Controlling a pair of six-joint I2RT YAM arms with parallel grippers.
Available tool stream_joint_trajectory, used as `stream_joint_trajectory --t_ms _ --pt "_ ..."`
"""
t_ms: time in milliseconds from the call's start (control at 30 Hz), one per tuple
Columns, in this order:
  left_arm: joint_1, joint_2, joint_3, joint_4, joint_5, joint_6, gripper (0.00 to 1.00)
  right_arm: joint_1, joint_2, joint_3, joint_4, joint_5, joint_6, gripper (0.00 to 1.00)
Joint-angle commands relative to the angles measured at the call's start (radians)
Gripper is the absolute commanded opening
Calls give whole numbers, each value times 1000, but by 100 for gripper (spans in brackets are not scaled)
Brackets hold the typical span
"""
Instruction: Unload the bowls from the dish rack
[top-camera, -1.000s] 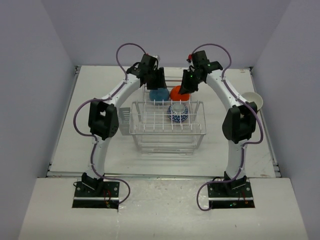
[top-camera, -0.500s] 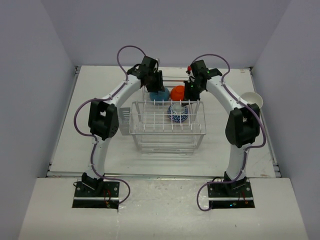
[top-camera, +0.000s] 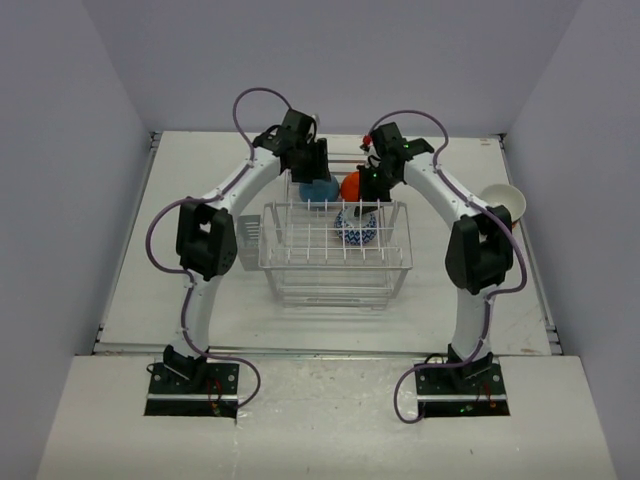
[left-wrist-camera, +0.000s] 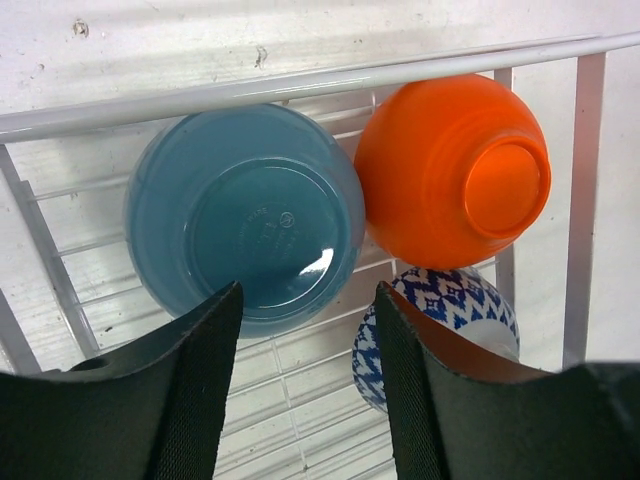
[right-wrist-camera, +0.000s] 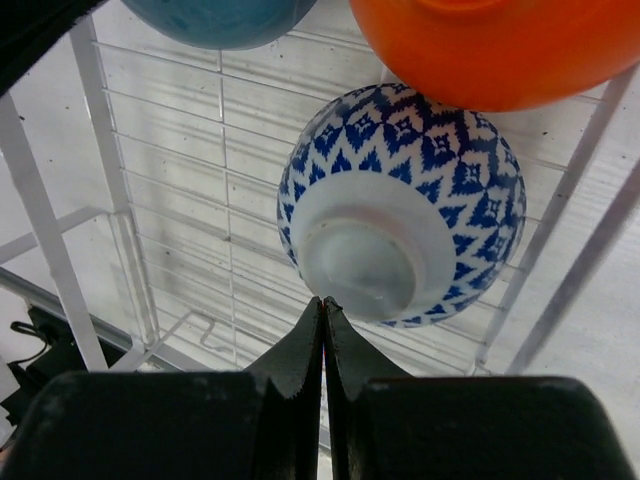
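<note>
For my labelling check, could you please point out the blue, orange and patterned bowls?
blue bowl (left-wrist-camera: 245, 220), left wrist view, on its base.
orange bowl (left-wrist-camera: 450, 172), left wrist view, on its side wall.
patterned bowl (right-wrist-camera: 385, 235), right wrist view, on its white foot.

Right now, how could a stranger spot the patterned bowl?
Start at the white dish rack on the table. Of three bowls at its far end, the patterned bowl sits nearest the rack's middle. Only it bears navy zigzags; the blue bowl and orange bowl are plain.

Bowls sitting at the far end of the dish rack (top-camera: 310, 265)
The left bowl (top-camera: 318, 189) and right bowl (top-camera: 352, 186) are lying side by side; the third bowl (top-camera: 356, 228) is resting just before the right one.
</note>
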Motion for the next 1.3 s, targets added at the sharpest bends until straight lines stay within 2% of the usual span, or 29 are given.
stream_joint_trajectory --t_ms 0,300,600,767,1000,1267 --pt "-2 -72 49 -16 -12 30 57 21 42 37 -1 -24 -23 0" --pt "1 -150 9 12 -72 80 70 57 116 81 9 -28 -26 0" --pt "2 -210 -62 -19 -132 119 73 94 263 346 -46 -64 -12 0" --pt "9 -239 -109 -19 -130 124 73 97 343 432 -61 -85 0 0" --pt "10 -252 -106 -43 -178 136 73 113 394 495 -40 -209 -18 0" --pt "19 -279 -123 -86 -230 144 73 122 414 529 31 -430 -3 3"
